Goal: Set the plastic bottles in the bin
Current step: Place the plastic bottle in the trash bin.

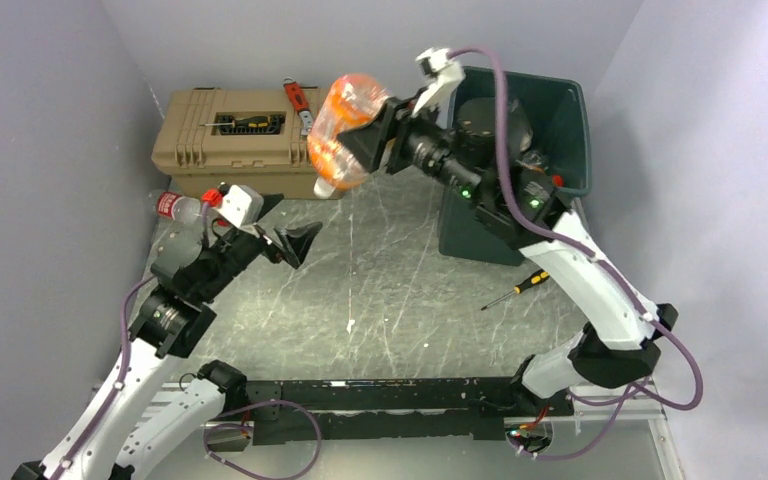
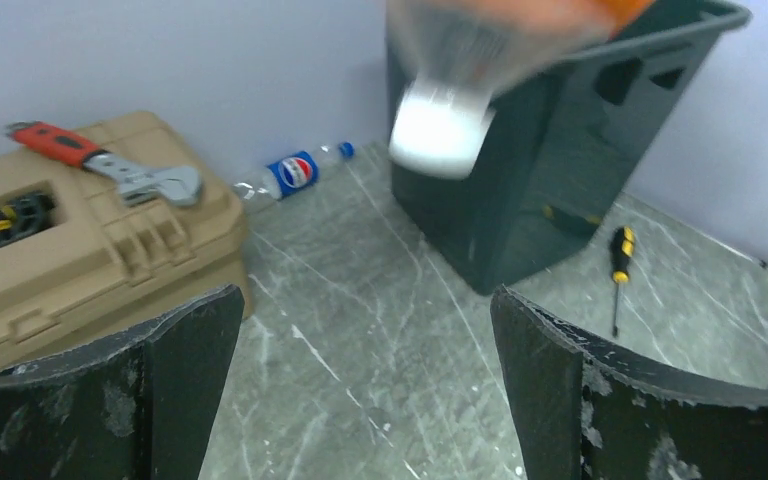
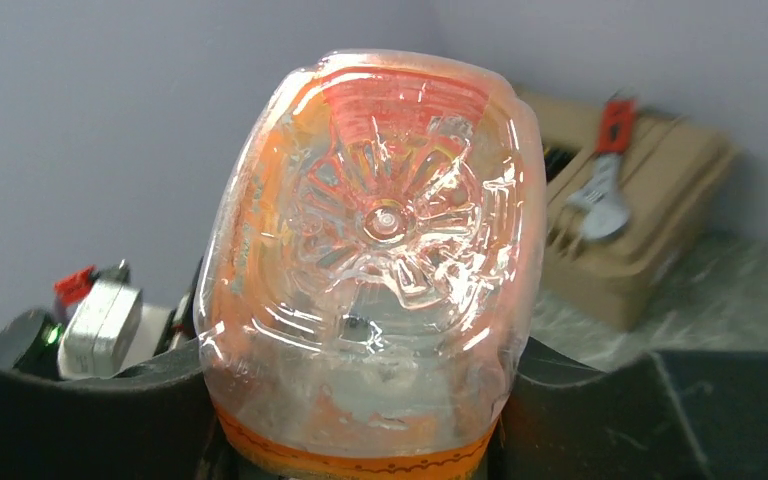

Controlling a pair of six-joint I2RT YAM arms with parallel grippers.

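**Top view:** high above the near edge, looking down on the whole table (image 1: 390, 290).
**Left wrist view:** high over the tabletop, facing the back wall (image 2: 160, 60). It shares the toolbox (image 1: 235, 140), wrench (image 1: 296, 96), bin (image 1: 472, 235) and screwdriver (image 1: 520, 287) with the top view.
**Right wrist view:** very close to an orange bottle (image 3: 380, 260), which fills most of the frame, with the toolbox and wrench behind at right.
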